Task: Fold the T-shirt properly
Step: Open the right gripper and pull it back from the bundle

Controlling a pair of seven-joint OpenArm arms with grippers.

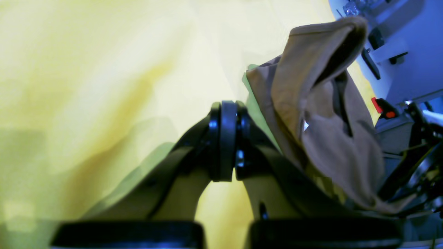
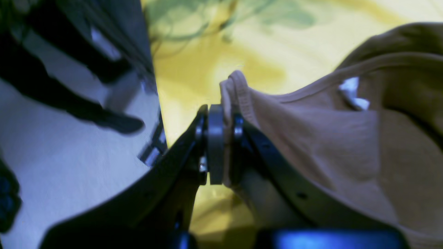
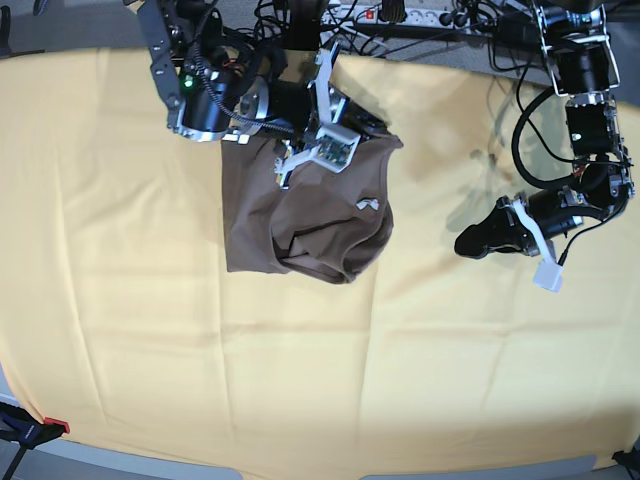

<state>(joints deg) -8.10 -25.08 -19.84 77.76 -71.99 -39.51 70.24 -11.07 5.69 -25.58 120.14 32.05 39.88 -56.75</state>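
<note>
T-shirt (image 3: 300,215) is located toward 11 o'clock from the centre of the base view, on the yellow cloth (image 3: 120,250). Its grey-brown fabric is bunched and partly folded over, with a loose curved flap directed toward 5 o'clock. The pale tag (image 3: 368,203) is exposed on the 3 o'clock side of the garment. At the 1 to 2 o'clock corner, an edge of the fabric is pinched by the right claw (image 2: 223,110); in the right wrist view, the hem is seen clamped between the fingertips, with a small fold protruding above them.

The left claw (image 1: 224,105) is fully closed, and nothing is held by it. It is positioned over the yellow cloth, apart from the garment, toward 3 o'clock from it in the base view. In the left wrist view, a raised fold is shown toward 2 o'clock from the fingertips. A small red part (image 3: 56,425) is seen at 8 o'clock in the base view, at the cloth's edge.
</note>
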